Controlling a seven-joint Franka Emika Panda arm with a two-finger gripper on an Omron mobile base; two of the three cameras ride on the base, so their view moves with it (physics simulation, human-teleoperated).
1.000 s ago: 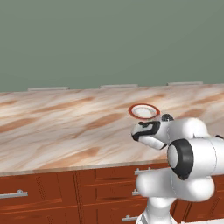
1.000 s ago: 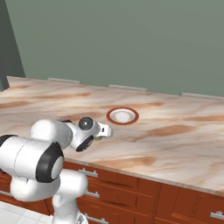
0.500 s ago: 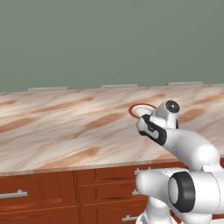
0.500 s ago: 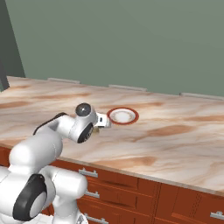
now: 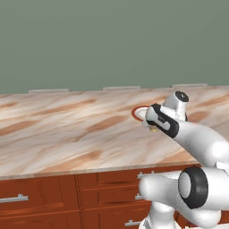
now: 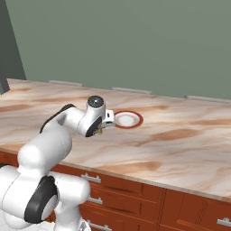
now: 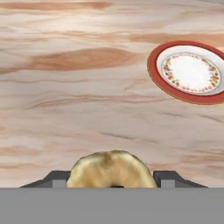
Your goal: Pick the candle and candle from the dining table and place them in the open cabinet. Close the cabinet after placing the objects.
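Note:
My gripper (image 7: 111, 180) is shut on a tan-yellow, knobby candle (image 7: 109, 168), which sits between the two dark fingertips (image 7: 57, 177). In the left base view the gripper (image 5: 152, 128) hangs just above the marble dining table (image 5: 67, 129), and the candle (image 5: 153, 130) peeks out under the hand. From the right base, the gripper (image 6: 102, 130) and candle (image 6: 100, 132) hover over the dining table (image 6: 180, 140), close to the plate's left side. The marble top (image 7: 87, 87) lies below the hand. The cabinet is out of view.
A red-rimmed white plate (image 5: 139, 112) (image 6: 127, 119) (image 7: 190, 72) lies on the marble beside the hand. Reddish-brown drawers with silver handles (image 5: 18, 198) (image 6: 92, 179) run under the front edge. A green wall rises behind the counter.
The arm has stretched forward from a folded pose, carrying the hand and candle up over the marble toward the plate. The jaws have stayed shut on the candle.

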